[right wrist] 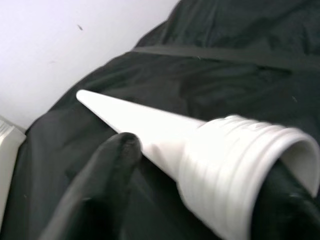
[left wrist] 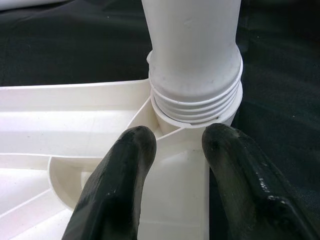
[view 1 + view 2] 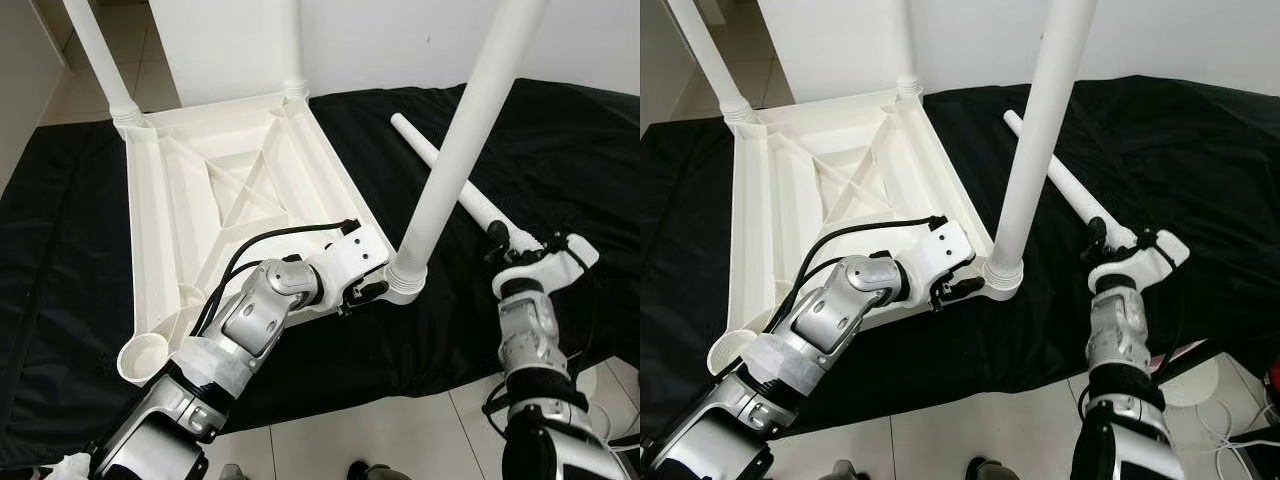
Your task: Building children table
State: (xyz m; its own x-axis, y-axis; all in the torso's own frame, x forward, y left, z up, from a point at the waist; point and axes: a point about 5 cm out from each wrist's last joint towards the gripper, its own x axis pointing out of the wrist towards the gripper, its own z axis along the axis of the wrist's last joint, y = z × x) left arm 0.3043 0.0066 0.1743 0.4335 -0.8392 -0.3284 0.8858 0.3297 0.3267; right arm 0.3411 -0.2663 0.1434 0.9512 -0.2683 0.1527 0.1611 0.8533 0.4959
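The robot's two silver metal arms had rounded, jointed segments with black bands. A looping black cable (image 3: 262, 241) ran along the left forearm to a white plastic wrist housing (image 3: 355, 252). Each arm ended in long, glossy black rubbery fingers (image 2: 117, 192); the right arm's white wrist bracket (image 3: 547, 265) carried thin black wires.

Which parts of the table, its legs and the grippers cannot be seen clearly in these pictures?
- Upright legs: tops cut off by the upper edge, eye views.
- Loose leg: threaded end hidden behind the right gripper, eye views; blurred in the right wrist view.
- Table underside: near edge covered by the left arm; left gripper sits at the corner socket.
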